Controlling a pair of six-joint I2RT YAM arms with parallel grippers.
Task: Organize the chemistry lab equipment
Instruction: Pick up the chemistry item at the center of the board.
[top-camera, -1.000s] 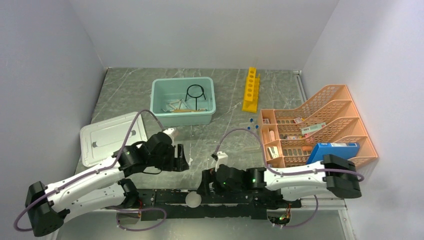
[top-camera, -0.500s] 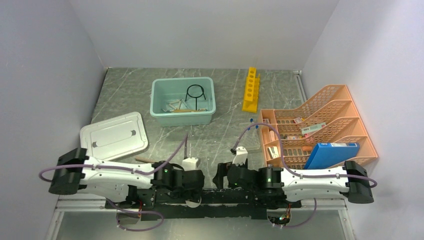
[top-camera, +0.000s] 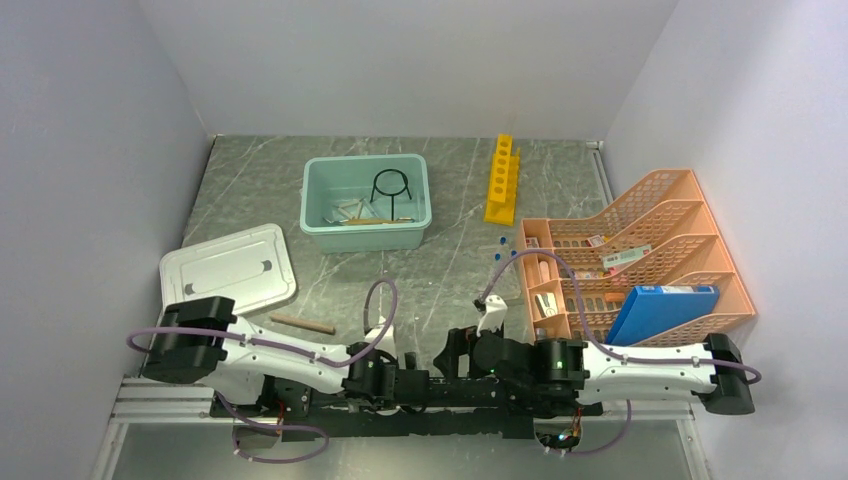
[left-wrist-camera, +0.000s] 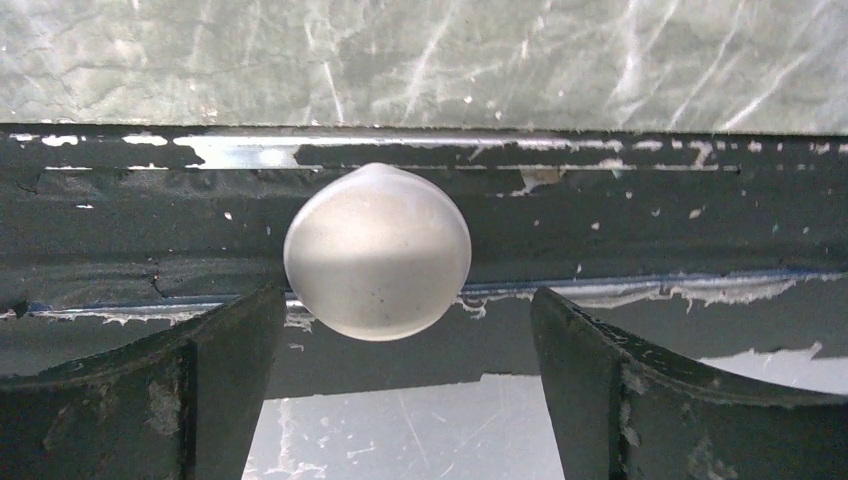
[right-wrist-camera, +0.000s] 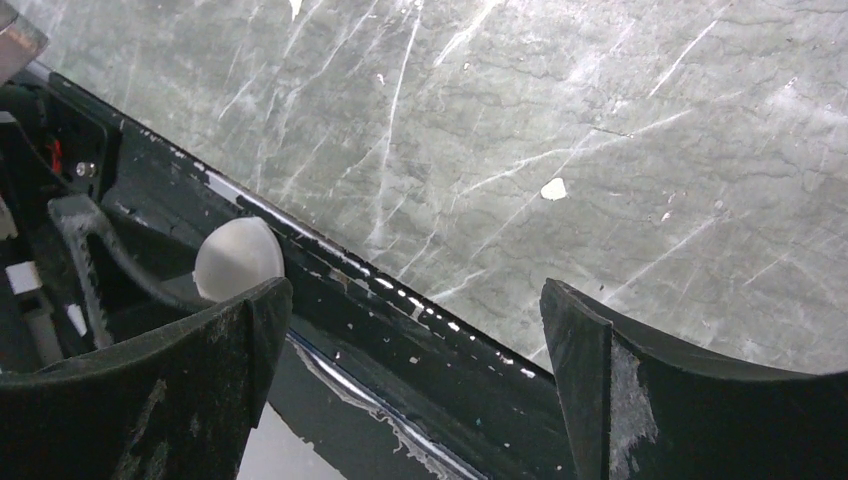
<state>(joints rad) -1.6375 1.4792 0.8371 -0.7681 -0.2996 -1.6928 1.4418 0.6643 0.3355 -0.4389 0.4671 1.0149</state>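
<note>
A yellow test-tube rack stands at the back, right of centre. The black wire ring stand sits inside the pale teal tub with silver wire clips. Small blue-capped tubes lie by the orange organiser. A wooden stick lies on the table near the left arm. My left gripper is folded low over the near rail, open and holding nothing. My right gripper is beside it, open too, with nothing between its fingers.
A grey-white lid lies at the left. The orange mesh organiser with a blue box fills the right side. A white dome sits on the black base rail under the left gripper.
The left arm has drawn back and folded down onto the near rail. The left arm has left the spot by the lid, and the wooden stick now shows there. Both pairs of jaws have widened.
</note>
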